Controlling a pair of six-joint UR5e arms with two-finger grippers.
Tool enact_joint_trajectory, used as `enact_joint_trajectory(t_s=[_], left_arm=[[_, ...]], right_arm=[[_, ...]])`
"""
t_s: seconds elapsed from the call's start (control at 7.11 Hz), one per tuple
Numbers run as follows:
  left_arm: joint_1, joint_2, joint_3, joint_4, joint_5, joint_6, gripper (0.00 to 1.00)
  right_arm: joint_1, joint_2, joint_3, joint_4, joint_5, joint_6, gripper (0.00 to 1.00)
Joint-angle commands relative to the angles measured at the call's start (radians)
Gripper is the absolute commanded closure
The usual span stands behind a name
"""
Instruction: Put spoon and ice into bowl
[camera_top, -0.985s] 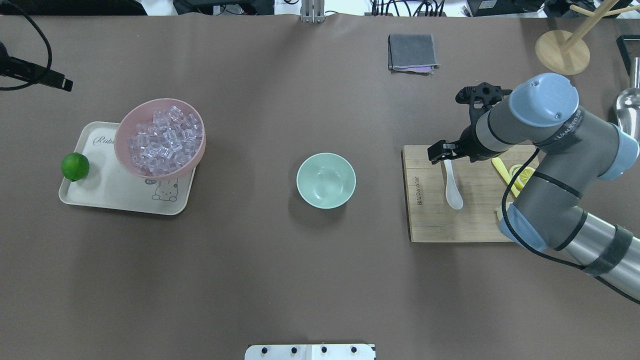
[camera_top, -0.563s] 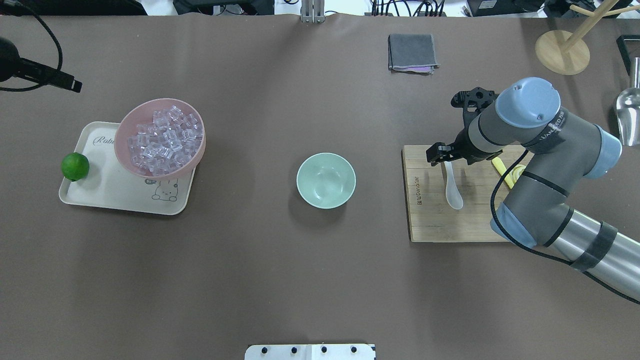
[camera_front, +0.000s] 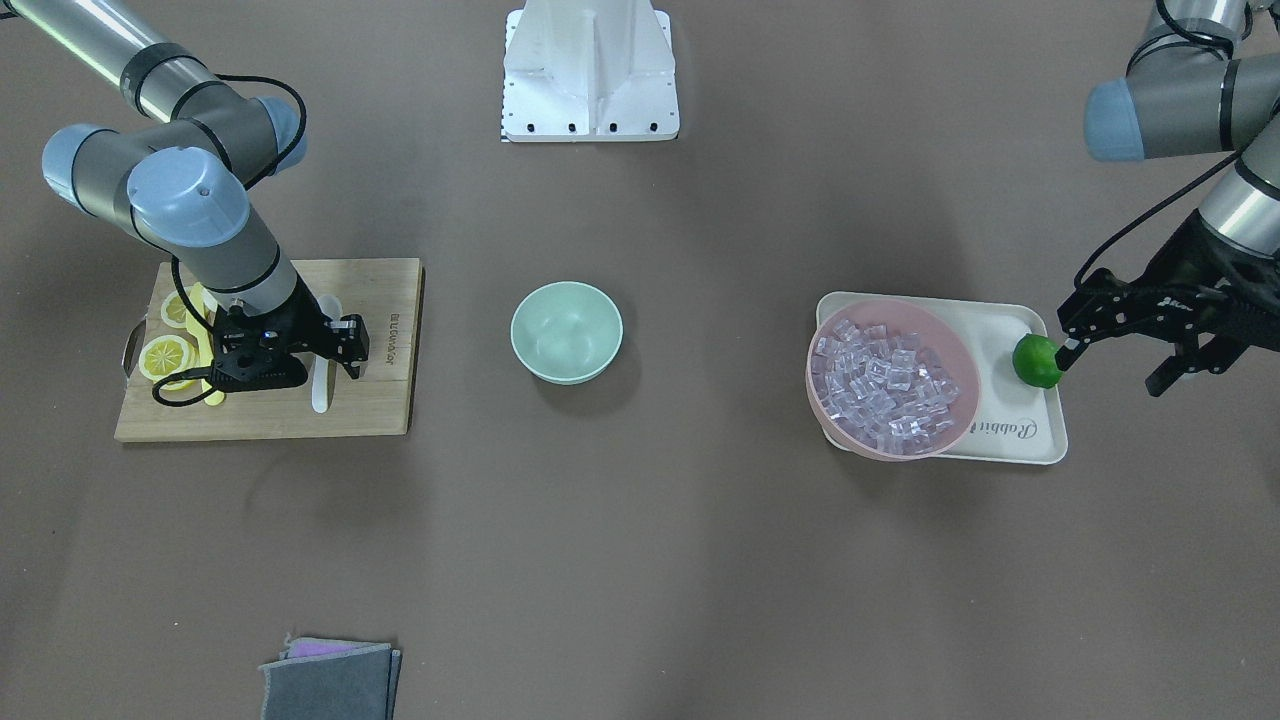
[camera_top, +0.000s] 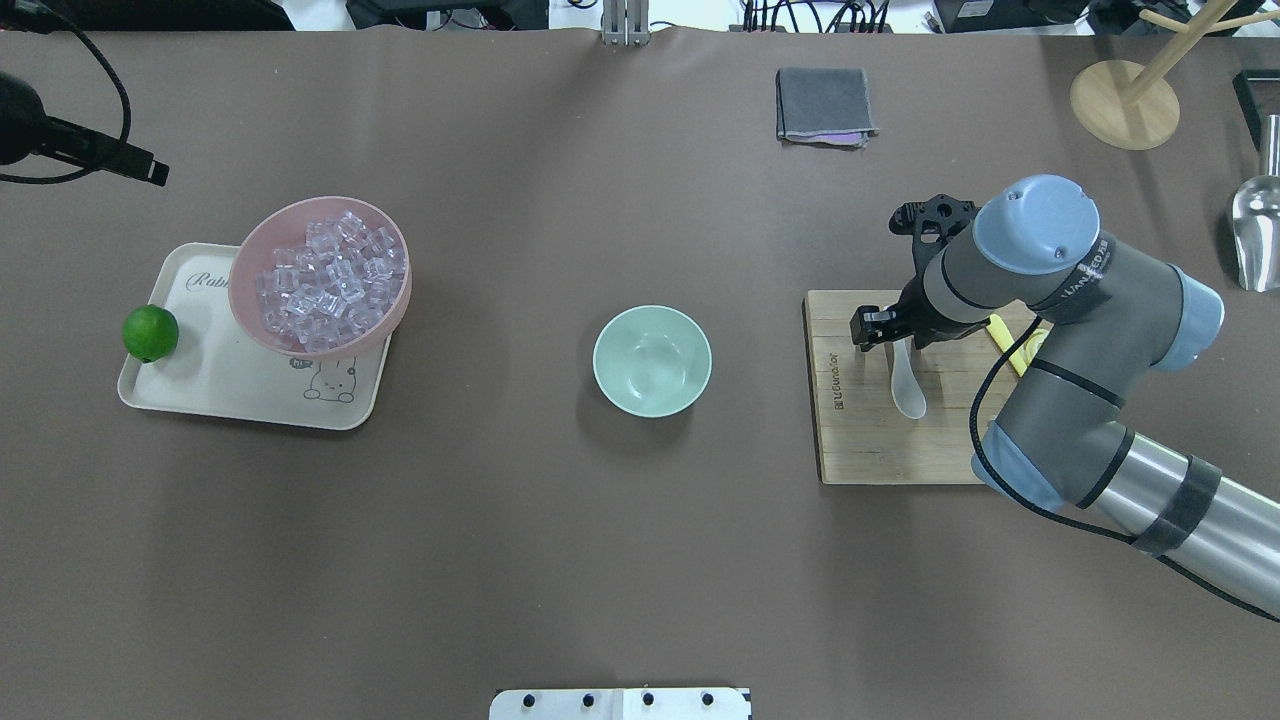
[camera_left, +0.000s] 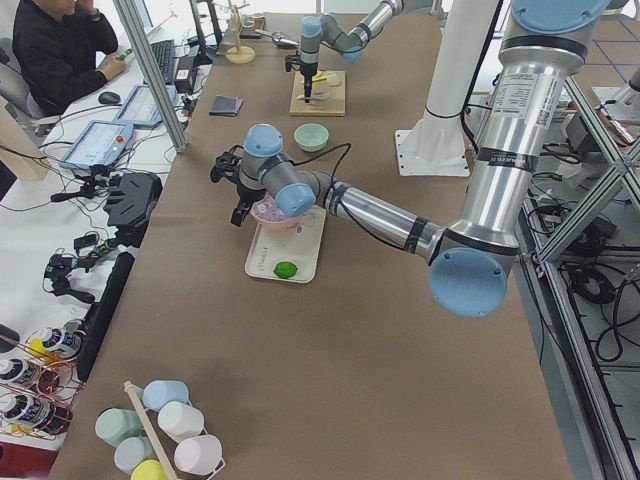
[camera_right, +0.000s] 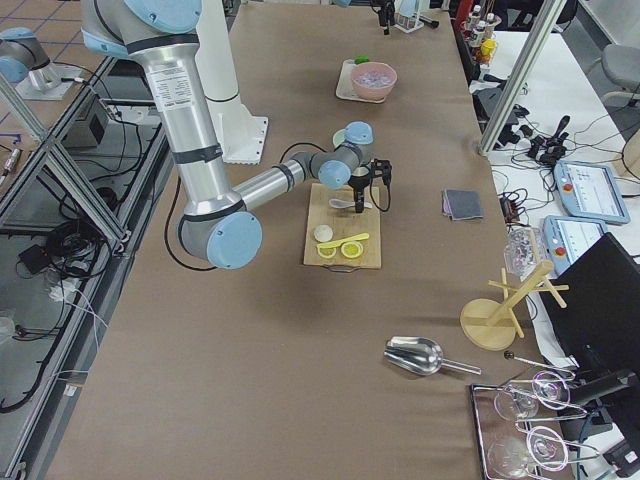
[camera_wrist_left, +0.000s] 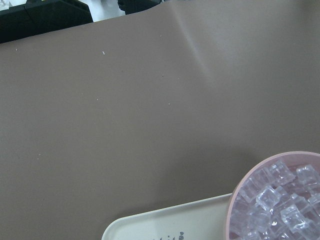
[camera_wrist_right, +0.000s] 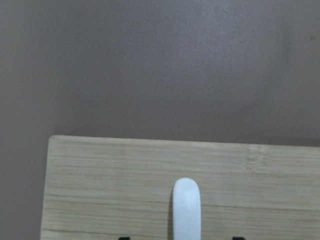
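The white spoon (camera_top: 908, 388) lies on the wooden cutting board (camera_top: 870, 445). Its handle tip shows in the right wrist view (camera_wrist_right: 186, 207). My right gripper (camera_top: 893, 335) is open and low over the handle, one finger on each side. The mint-green bowl (camera_top: 652, 361) stands empty at the table's middle. Many ice cubes (camera_top: 330, 280) fill a pink bowl (camera_top: 236, 300) on a cream tray (camera_top: 230, 390). My left gripper (camera_front: 1118, 362) is open and empty, up in the air beyond the tray's outer end, near a lime (camera_front: 1035, 361).
A yellow knife (camera_top: 1003, 335) and lemon slices (camera_front: 165, 355) lie on the board under my right arm. A grey cloth (camera_top: 825, 105), a wooden mug-tree base (camera_top: 1125, 103) and a metal scoop (camera_top: 1255, 235) are at the far right.
My right gripper has moved nearer along the board and down over the spoon's handle. My left gripper has shifted slightly toward the tray.
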Motion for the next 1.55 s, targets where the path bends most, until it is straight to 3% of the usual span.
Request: enact_joint_trajectory(t_s=[0.0, 0.14, 0.28, 0.56, 1.13, 1.27, 1.41], left_arm=[[0.001, -0.01, 0.006, 0.0, 0.0, 0.001, 0.03], [0.001, -0.017, 0.011, 0.0, 0.0, 0.001, 0.03], [0.002, -0.019, 0.013, 0.0, -0.001, 0.003, 0.03], [0.002, -0.02, 0.013, -0.001, -0.001, 0.007, 0.03], [0.014, -0.025, -0.004, -0.007, -0.001, -0.058, 0.03], [0.072, -0.025, -0.004, -0.055, 0.028, -0.141, 0.03], [0.144, -0.034, -0.006, -0.073, 0.114, -0.175, 0.03]], right_arm=[[-0.005, -0.005, 0.003, 0.0, 0.002, 0.0, 0.5], [0.004, -0.008, 0.014, -0.002, 0.01, -0.001, 0.75], [0.021, -0.007, 0.02, -0.003, 0.037, -0.001, 0.87], [0.032, -0.007, 0.022, -0.005, 0.044, -0.001, 1.0], [0.09, 0.007, 0.066, -0.014, 0.12, 0.0, 1.0], [0.092, 0.027, 0.066, -0.028, 0.12, 0.002, 1.0], [0.093, 0.059, 0.066, -0.067, 0.12, 0.002, 1.0]])
